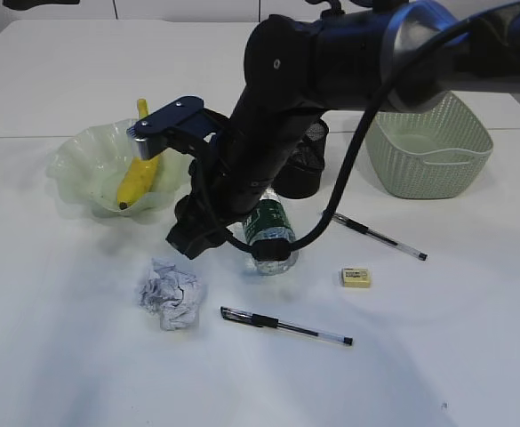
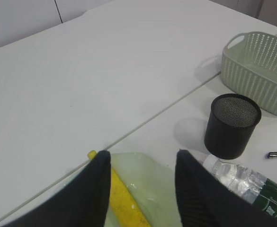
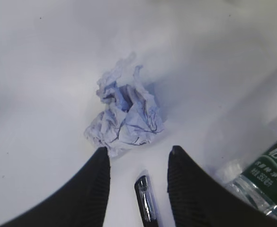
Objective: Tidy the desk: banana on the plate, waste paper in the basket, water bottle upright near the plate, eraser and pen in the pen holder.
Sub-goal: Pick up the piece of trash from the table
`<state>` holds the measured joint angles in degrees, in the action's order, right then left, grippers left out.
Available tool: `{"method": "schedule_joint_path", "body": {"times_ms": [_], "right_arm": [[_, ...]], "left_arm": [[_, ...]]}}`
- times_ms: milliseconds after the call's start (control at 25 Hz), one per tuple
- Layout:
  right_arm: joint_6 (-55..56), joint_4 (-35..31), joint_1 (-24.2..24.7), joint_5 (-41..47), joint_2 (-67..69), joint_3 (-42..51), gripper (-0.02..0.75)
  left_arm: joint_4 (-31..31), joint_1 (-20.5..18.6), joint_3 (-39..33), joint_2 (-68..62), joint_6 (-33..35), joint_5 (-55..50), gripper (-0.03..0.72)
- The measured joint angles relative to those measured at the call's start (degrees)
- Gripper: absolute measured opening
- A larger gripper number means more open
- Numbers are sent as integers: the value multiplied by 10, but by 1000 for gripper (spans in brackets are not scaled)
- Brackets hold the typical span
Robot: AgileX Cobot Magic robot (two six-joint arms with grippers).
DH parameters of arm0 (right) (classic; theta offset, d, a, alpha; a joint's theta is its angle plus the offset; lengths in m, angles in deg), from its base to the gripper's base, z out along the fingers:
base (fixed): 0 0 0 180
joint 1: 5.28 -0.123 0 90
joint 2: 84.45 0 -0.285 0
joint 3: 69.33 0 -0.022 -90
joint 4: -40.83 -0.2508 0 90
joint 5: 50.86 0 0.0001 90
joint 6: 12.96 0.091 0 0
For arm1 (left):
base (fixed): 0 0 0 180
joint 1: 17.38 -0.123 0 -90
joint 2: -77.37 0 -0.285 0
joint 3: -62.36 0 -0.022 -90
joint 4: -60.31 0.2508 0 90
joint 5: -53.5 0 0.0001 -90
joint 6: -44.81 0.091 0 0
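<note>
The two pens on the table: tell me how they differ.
The near pen lies out in the open, beside the crumpled paper; the far pen has its left end hidden behind the robot's cable. The near pen points almost level across the exterior view; the far pen slants more steeply down to the right. Both are slim pens with dark grips and clear barrels, lying flat, outside the pen holder.

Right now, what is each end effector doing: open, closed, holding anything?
Left end effector: open, empty, above the plate with the banana.
Right end effector: open, empty, near the paper.
</note>
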<state>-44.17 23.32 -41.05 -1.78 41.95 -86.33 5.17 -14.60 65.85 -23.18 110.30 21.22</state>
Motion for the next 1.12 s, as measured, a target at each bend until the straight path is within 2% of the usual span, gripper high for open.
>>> {"method": "schedule_joint_path", "body": {"times_ms": [120, 320, 440, 840, 1120], "right_arm": [[24, 0, 0, 0, 11, -15, 319], [40, 10, -9, 1, 26, -21, 411], [40, 29, -21, 1, 27, -21, 433], [50, 58, -35, -17, 33, -21, 443], [50, 55, -35, -33, 33, -21, 443]], "left_arm": [[0, 0, 0, 0, 0, -2, 317], [0, 0, 0, 0, -2, -9, 317], [1, 0, 0, 0, -4, -13, 317], [1, 0, 0, 0, -14, -30, 317], [1, 0, 0, 0, -16, -31, 317]]}}
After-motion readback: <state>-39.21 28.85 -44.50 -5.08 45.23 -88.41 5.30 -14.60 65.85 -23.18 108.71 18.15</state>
